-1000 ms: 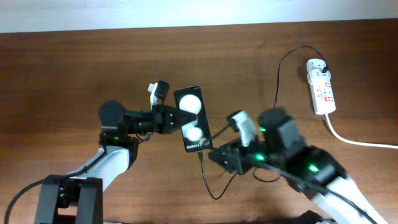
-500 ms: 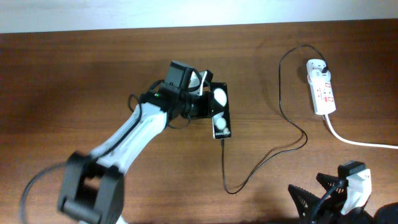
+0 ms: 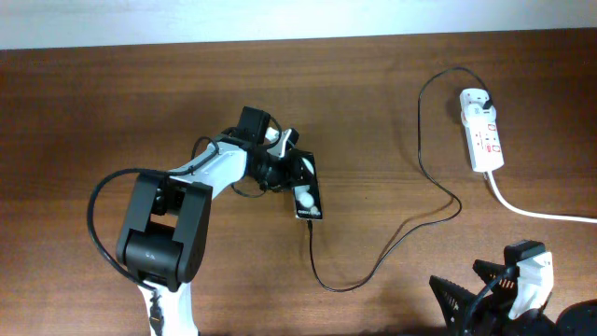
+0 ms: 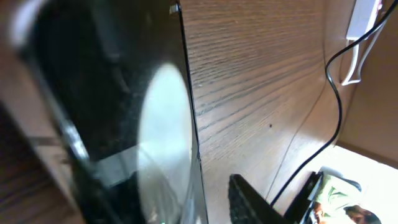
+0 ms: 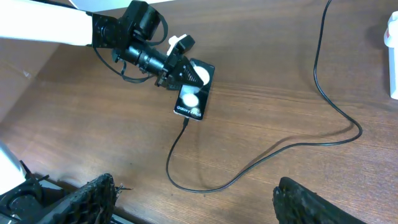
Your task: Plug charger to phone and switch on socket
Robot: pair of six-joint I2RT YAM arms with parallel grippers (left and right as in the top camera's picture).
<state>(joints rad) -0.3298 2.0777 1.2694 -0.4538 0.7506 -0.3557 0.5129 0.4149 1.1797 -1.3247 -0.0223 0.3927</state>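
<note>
Contact shows at the far end of the phone (image 3: 306, 191), where the left gripper (image 3: 285, 168) is opening at the black slab, letting go of it beside the upper white circle. The left wrist view is filled by the dark face and one blurred white circle, close to the lens. The phone lies at about the centre of the table (image 3: 112, 112), slanted so its lettered end points toward the near edge and slightly right. Whether it rests flat on the wood or is still just off it cannot be told. The charger (image 3: 419, 131) has its connector tip at the phone's near end, apparently seated there. From the tip the thin black cable drops toward the near edge, curls right and climbs in a loose wave across the middle right. It then runs far and arcs over to its black plug (image 3: 487, 97), which sits in the far end of the socket (image 3: 483, 138). The socket lies at the far right, long axis running near to far, with red marks on its face; the switch position is too small to read. Its thick white cord (image 3: 550, 216) leaves the near end and runs off the right edge. The right gripper (image 5: 193, 186) hangs at the near right corner, well apart from everything, jaws spread wide and holding nothing.
</note>
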